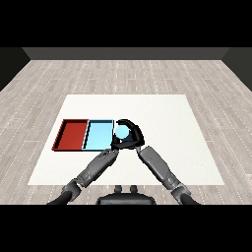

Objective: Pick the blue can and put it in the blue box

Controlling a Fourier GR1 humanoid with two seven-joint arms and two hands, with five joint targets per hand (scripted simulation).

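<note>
A white table [162, 113] is seen from above, with two grey forearms reaching in from the lower corners and meeting near its middle. The right hand [132, 134] is black, and its fingers and thumb curl round the blue can [121, 131], holding it. The can shows as a pale, light blue round shape, seen mostly from the top. It sits at the right edge of the light blue tray [98, 135], just over or beside the rim; whether it rests on anything cannot be told. The left hand [116, 144] lies just below the can, close against the right hand, and its fingers are too hidden to read. A red tray [71, 134] lies directly left of the blue tray, their sides touching. Both trays sit towards the table's left edge. Bare white surface stretches to the right and behind the hands.
</note>
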